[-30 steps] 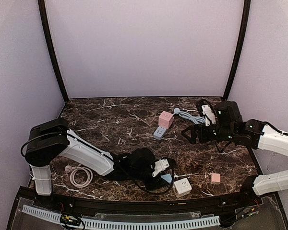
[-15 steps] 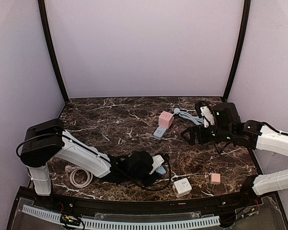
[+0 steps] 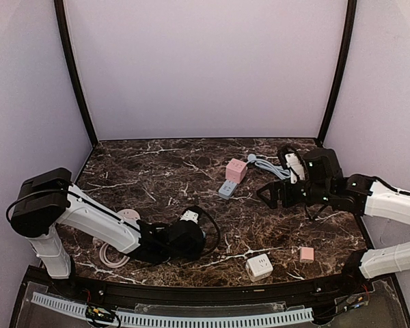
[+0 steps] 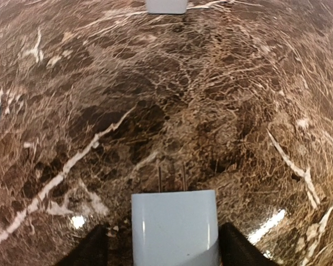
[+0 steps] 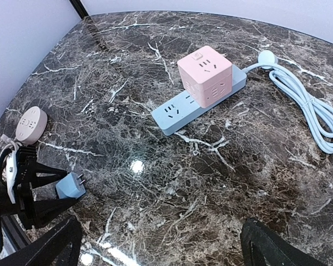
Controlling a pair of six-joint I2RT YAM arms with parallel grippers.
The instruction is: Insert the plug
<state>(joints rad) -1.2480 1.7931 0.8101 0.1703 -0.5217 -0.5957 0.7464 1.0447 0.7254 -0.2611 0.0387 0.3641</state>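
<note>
The left claw (image 4: 165,249) lay low over the marble table (image 3: 157,171). The light blue plug (image 4: 175,230) sat between its dark fingers (image 4: 236,249), with two prongs pointing straight ahead of the claw. One finger met the plug's side, while a dark gap showed along the other side. Whether the claw was pinching the plug or only flanking it could not be told. Well ahead of this claw, at the far edge of its wrist view, lay a pale block (image 4: 166,5), too cropped to identify.

The right claw (image 5: 160,224) hung above the table with its fingers spread wide and nothing between them. Ahead of it lay a blue power strip (image 5: 175,111) with a pink cube (image 5: 205,75) sitting on its far end. A pale blue cable (image 5: 316,111) looped off to the claw's right. The plug was off to the right claw's left, well apart from the strip. A round white puck (image 5: 30,123) lay beyond it. A white cube (image 3: 259,266) and a small pink block (image 3: 306,254) rested on the table nearer the arms' bases than the right claw.
</note>
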